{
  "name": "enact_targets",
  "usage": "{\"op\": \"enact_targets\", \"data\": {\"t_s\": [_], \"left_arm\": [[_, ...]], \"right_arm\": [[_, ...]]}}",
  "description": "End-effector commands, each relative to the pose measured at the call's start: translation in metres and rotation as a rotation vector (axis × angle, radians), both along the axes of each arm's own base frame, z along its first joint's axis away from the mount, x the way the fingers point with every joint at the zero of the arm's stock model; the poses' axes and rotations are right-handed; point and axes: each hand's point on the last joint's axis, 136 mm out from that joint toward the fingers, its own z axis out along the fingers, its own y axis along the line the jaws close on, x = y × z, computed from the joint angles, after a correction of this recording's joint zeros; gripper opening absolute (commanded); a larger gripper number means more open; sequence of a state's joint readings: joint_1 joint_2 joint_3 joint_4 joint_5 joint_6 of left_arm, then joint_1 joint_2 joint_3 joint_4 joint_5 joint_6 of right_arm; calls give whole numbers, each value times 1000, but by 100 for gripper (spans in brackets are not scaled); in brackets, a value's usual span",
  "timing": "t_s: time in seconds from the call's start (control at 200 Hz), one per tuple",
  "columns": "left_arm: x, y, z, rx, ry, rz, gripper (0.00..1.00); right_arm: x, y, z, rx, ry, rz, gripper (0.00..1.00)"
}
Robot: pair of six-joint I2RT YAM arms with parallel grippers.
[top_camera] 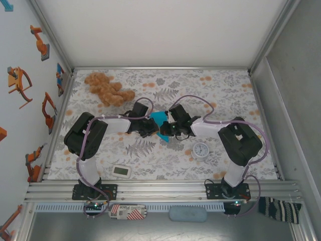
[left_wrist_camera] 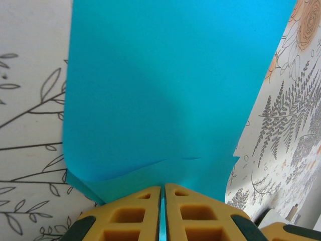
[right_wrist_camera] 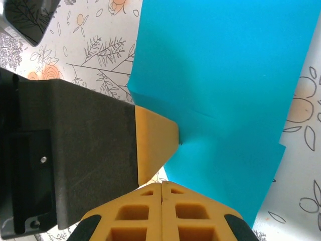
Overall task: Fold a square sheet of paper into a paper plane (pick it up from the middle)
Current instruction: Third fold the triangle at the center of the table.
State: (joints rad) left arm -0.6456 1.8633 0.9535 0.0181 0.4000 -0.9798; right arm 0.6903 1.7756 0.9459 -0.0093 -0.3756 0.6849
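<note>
Turquoise-blue and thin, the square sheet of paper (top_camera: 160,123) is hanging at the middle of the table, lifted between the two arms' tips. In the left wrist view the sheet (left_wrist_camera: 170,100) is spreading upward from the fingers, with a shallow crease running across its lower part. In the right wrist view the sheet (right_wrist_camera: 225,100) is showing a stepped, layered edge on its right side.

The left gripper (top_camera: 152,128) is pinching the paper: its yellow jaws (left_wrist_camera: 163,201) are pressing together with a blue sliver lying in the seam. One of its yellow fingertips (right_wrist_camera: 156,140) is touching the sheet's left edge. The right gripper (top_camera: 168,131) is standing with its jaws fully closed (right_wrist_camera: 161,201), the paper meeting their tips; whether it is clamping the sheet cannot be told.

The floral-printed tablecloth (top_camera: 225,90) is lying beneath. A brown plush teddy bear (top_camera: 106,89) is lying at the far left, a small round white clock (top_camera: 201,150) is sitting near the right arm, and a small white rectangular gadget (top_camera: 122,171) is resting at the near edge.
</note>
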Motion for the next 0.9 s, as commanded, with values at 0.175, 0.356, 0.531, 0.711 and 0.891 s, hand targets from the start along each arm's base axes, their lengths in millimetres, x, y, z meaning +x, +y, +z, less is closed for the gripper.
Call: {"op": "enact_targets", "data": {"t_s": [0.175, 0.356, 0.531, 0.711, 0.891], "left_arm": [[-8, 9, -10, 28, 33, -2, 12], [-6, 7, -4, 8, 29, -7, 12], [-4, 2, 4, -18, 21, -16, 12], [-1, -2, 13, -45, 11, -22, 13], [2, -3, 22, -62, -7, -25, 14]], "right_arm": [[0, 4, -7, 17, 29, 7, 1], [-4, 3, -16, 10, 52, 13, 0], [-6, 3, -20, 8, 64, 19, 0], [-8, 3, -23, 8, 76, 24, 0], [-10, 2, -27, 1, 86, 26, 0]]}}
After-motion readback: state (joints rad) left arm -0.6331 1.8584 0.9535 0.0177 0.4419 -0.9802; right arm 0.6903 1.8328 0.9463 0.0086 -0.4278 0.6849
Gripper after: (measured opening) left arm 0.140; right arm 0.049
